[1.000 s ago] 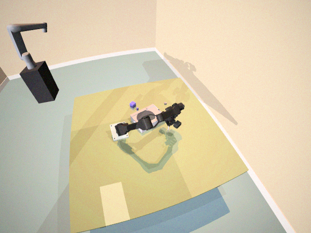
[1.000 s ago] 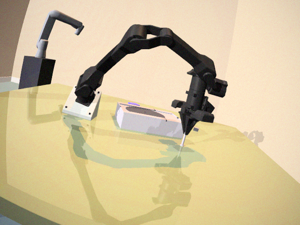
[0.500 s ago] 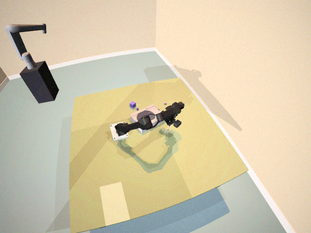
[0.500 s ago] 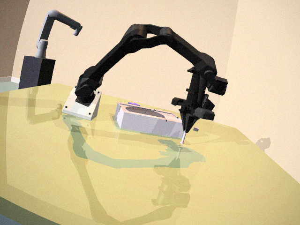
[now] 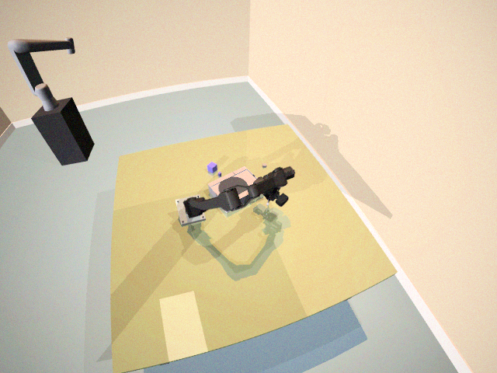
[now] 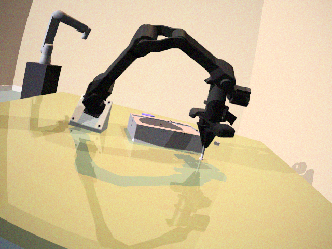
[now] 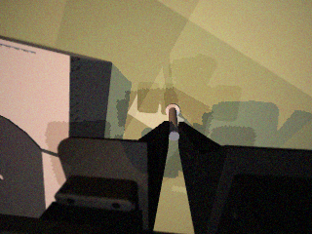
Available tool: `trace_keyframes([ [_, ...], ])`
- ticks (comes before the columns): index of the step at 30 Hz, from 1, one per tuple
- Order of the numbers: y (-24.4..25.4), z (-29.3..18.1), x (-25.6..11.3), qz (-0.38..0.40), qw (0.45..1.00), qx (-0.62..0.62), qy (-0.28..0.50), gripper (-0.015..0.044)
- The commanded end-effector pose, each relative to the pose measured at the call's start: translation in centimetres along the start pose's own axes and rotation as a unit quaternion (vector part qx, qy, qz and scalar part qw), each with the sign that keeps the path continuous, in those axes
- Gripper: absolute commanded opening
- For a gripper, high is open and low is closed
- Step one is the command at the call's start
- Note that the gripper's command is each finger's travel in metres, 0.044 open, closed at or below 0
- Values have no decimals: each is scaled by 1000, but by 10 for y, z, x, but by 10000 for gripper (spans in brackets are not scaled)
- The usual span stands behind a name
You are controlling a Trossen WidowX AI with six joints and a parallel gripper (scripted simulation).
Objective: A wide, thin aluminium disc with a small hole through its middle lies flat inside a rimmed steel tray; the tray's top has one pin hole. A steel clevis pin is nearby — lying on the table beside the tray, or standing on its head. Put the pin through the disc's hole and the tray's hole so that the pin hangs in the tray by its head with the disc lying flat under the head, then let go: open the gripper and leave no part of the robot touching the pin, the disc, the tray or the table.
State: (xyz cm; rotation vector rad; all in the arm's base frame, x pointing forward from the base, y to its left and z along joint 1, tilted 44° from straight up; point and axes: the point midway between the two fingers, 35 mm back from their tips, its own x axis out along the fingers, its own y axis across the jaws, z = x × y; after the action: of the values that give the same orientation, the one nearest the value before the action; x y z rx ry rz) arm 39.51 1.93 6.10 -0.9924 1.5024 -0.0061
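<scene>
The steel clevis pin (image 6: 202, 154) (image 7: 173, 121) stands on its head on the table, its shank pointing up. My gripper (image 6: 205, 147) (image 7: 174, 126) points down and is shut on the upper part of the shank. In the top view the pin (image 5: 268, 203) shows only as a small light spot below the gripper. The grey disc (image 5: 231, 183) (image 6: 161, 123) (image 7: 19, 171) lies flat in the steel tray (image 5: 245, 173) (image 6: 161, 139) (image 7: 49, 73), beside the gripper. A small dark hole shows at the disc's middle in the exterior view. The tray's pin hole cannot be made out.
A purple cube (image 5: 211, 167) and a smaller purple block (image 5: 219, 174) lie behind the tray. A small grey block (image 5: 264, 165) (image 6: 216, 143) lies beyond the tray's far end. The arm's base plate (image 5: 182, 217) (image 6: 87, 120) stands at the other end. A second arm stands on a dark pedestal (image 5: 64, 132) (image 6: 37, 80) off the table.
</scene>
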Motion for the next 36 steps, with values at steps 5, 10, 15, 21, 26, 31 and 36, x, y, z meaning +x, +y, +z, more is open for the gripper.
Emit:
trace_keyframes([
  [5,3,-1,2,45,996,21,-74,0],
  [10,11,-2,4,76,990,30,-116,0],
  [15,15,-3,5,92,985,34,-141,0],
  [21,11,-7,8,103,975,32,-192,0],
  [26,7,-11,10,105,964,27,-242,0],
  [31,2,-16,10,103,950,21,-294,0],
  [36,-4,-23,11,93,934,14,-344,0],
])
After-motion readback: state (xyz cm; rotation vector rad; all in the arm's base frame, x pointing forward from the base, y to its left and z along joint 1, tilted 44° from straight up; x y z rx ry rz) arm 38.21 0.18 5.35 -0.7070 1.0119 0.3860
